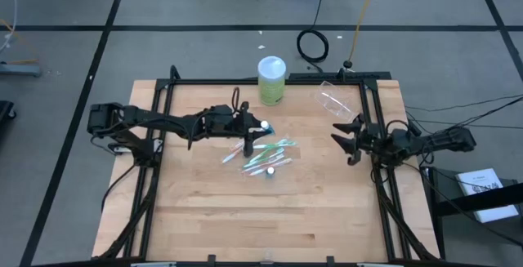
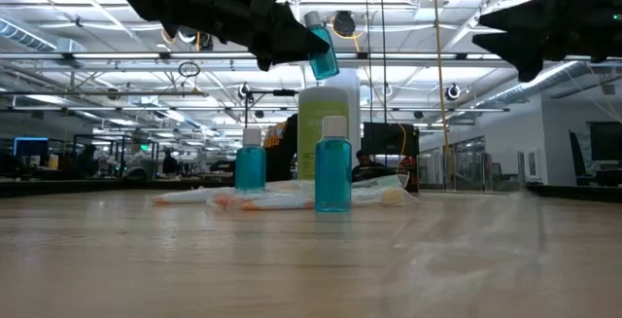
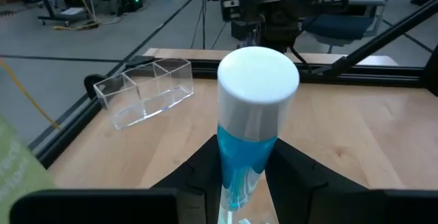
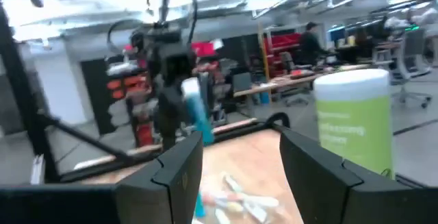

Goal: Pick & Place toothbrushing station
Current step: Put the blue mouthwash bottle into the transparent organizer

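I have the left pincer [image 1: 248, 128] clamped on a teal tube [image 3: 252, 138], lifted above the toothbrushes [image 1: 265, 154]. My right pincer [image 1: 345, 139] waits at three o'clock over the worktop [image 1: 245, 218], fingers apart

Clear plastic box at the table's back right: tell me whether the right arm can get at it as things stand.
Probably yes. The clear plastic box stands upright just beyond the right gripper, which is open and empty, with bare table between them. The left gripper holds a teal tube well clear.
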### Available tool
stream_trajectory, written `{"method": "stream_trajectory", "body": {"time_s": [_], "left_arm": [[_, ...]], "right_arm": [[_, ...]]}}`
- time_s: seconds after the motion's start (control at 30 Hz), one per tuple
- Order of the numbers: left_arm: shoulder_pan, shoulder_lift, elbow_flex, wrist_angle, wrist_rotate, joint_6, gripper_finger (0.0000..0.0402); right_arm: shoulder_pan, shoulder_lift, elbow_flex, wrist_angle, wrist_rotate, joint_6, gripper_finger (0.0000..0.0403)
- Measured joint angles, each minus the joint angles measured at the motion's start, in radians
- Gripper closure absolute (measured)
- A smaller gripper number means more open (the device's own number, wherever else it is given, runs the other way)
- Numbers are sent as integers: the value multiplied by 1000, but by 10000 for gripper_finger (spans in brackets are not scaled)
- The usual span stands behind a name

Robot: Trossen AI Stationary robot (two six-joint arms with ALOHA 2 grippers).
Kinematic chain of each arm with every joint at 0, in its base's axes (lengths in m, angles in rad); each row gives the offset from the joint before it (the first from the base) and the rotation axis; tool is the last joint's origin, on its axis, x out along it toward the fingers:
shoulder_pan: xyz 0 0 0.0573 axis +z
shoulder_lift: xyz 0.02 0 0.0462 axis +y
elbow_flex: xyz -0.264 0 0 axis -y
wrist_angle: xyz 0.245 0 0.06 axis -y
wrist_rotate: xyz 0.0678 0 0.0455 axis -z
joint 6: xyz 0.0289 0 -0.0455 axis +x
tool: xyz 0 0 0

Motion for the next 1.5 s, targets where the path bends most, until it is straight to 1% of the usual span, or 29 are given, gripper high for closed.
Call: {"method": "stream_trajectory", "body": {"time_s": [0.1, 0.17, 0.27, 0.4, 0.47, 0.6, 0.7, 0.83, 0.93, 1.17, 1.23, 1.5], "left_arm": [[-4, 55, 24, -6, 0, 0, 302], [-4, 108, 54, 7, 2, 0, 302], [-3, 201, 124, 8, 13, 0, 302], [-5, 298, 229, -15, 91, 3, 302], [-13, 332, 276, -52, 97, 11, 302], [-29, 387, 347, -112, 91, 49, 302], [-37, 403, 369, -146, 89, 78, 302], [-42, 401, 377, -156, 89, 83, 302], [-42, 402, 377, -170, 89, 81, 302], [-42, 402, 375, -194, 87, 81, 302], [-42, 402, 375, -191, 87, 83, 302], [-43, 402, 375, -194, 87, 79, 302]], "right_arm": [[-3, 115, 2, 172, 2, -24, 217], [-3, 213, 26, 231, 3, -33, 217], [-7, 389, 80, 194, 5, -28, 217], [-28, 632, 188, 239, 7, 36, 218], [-40, 752, 235, 252, 5, 50, 218], [-50, 929, 332, 328, -4, 13, 218], [-58, 1016, 392, 324, -40, -22, 218], [-65, 1063, 452, 317, -103, -22, 218], [-66, 1068, 473, 280, -106, -21, 218], [-66, 1064, 608, -74, -133, 58, 218], [-66, 1083, 630, -82, -132, 63, 218], [-66, 1085, 626, -143, -130, 66, 218]]}}
